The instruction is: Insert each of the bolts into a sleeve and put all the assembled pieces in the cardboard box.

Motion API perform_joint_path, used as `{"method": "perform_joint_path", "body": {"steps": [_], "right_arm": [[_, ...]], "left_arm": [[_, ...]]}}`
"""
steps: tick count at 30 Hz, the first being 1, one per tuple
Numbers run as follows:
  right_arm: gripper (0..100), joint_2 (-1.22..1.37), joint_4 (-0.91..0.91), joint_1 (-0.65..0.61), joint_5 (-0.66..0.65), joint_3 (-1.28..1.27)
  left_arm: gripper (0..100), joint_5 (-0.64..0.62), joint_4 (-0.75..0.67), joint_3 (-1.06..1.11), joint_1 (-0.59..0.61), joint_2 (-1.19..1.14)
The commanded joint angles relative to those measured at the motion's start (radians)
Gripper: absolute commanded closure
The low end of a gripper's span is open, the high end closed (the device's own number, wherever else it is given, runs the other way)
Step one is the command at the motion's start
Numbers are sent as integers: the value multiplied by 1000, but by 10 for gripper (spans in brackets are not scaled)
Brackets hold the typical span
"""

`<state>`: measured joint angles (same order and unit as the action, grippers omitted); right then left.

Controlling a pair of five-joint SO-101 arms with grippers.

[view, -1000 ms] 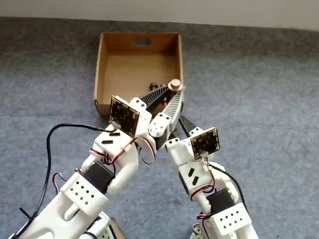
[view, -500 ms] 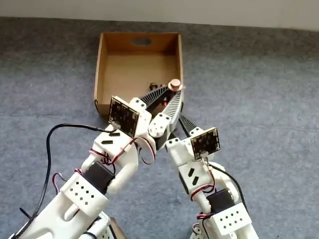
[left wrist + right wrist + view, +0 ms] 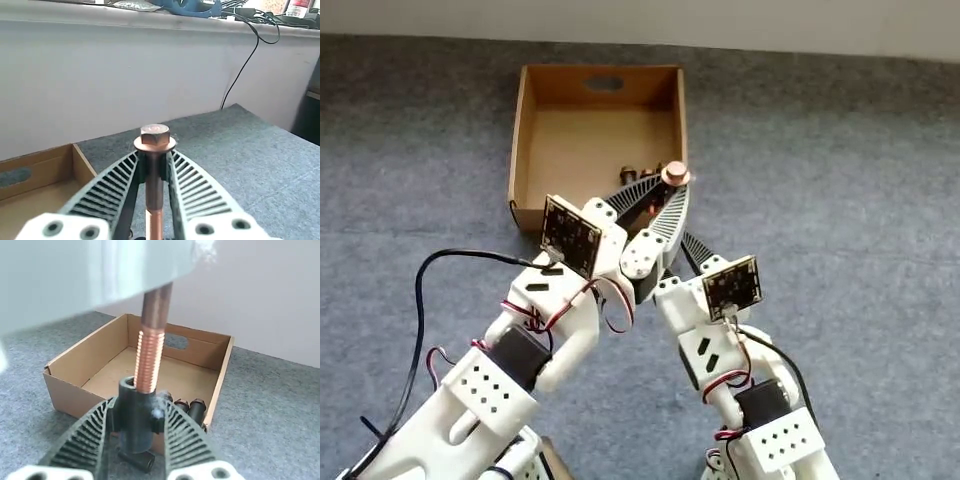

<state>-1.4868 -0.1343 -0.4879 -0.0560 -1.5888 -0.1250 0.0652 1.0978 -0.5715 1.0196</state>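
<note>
My left gripper [image 3: 155,167] is shut on a copper bolt [image 3: 154,165], held upright just under its hex head [image 3: 674,174]. The bolt's threaded end [image 3: 148,362] stands in the mouth of a black sleeve [image 3: 134,412], and my right gripper [image 3: 138,427] is shut on that sleeve below it. Both grippers meet above the near right corner of the cardboard box [image 3: 525,120]. Assembled dark pieces [image 3: 192,408] lie inside the box against its near right wall. Another dark piece [image 3: 137,458] lies on the carpet below the sleeve.
Grey carpet covers the table all around. The box [image 3: 80,390] has a handle cutout [image 3: 603,84] in its far wall. A pale wall rises behind the table. A black cable [image 3: 430,275] loops beside the left arm.
The bolt head and the left gripper have shifted slightly toward the near side and to the right. The right arm has barely moved.
</note>
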Motion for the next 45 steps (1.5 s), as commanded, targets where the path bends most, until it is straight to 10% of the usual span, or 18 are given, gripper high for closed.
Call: {"method": "perform_joint_path", "body": {"steps": [1,45], "right_arm": [[993,-15,24,13,-6,5],[993,-15,24,13,-6,5]], "left_arm": [[991,8,-5,-15,-7,28],[991,5,-5,16,10,18]]}}
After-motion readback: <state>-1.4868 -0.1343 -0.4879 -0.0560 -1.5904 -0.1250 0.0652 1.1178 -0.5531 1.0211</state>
